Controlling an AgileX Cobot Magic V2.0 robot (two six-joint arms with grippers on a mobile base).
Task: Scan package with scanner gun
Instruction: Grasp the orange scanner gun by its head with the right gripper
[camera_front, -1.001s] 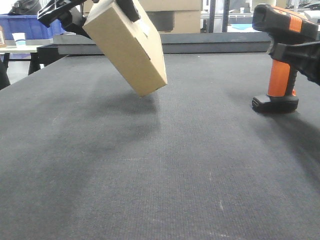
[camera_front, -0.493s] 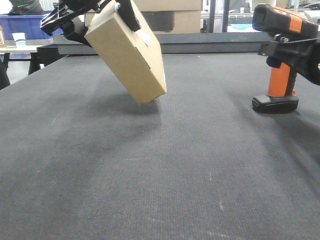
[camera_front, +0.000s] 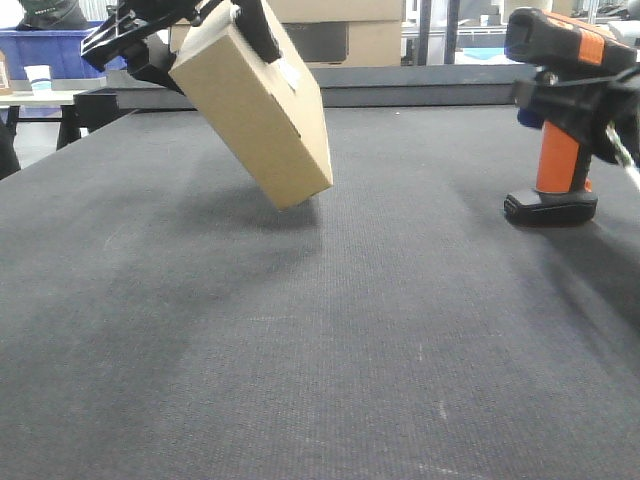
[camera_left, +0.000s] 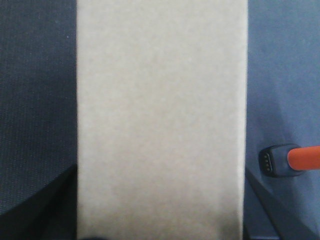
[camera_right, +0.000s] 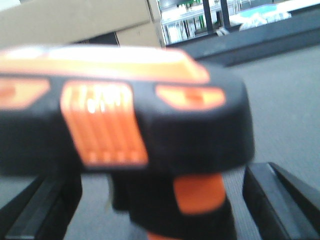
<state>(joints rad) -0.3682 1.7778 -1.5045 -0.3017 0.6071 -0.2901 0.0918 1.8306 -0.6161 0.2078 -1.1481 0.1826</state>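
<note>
Steeply tilted package (camera_front: 262, 110); scanner gun (camera_front: 556, 160) upright

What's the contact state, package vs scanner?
Apart. Front view shows a wide stretch of table between the tilted package at left and the scanner standing at right.

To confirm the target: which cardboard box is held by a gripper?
The plain package, tilted in the left gripper. The larger box with a dark panel stands untouched behind the table.
</note>
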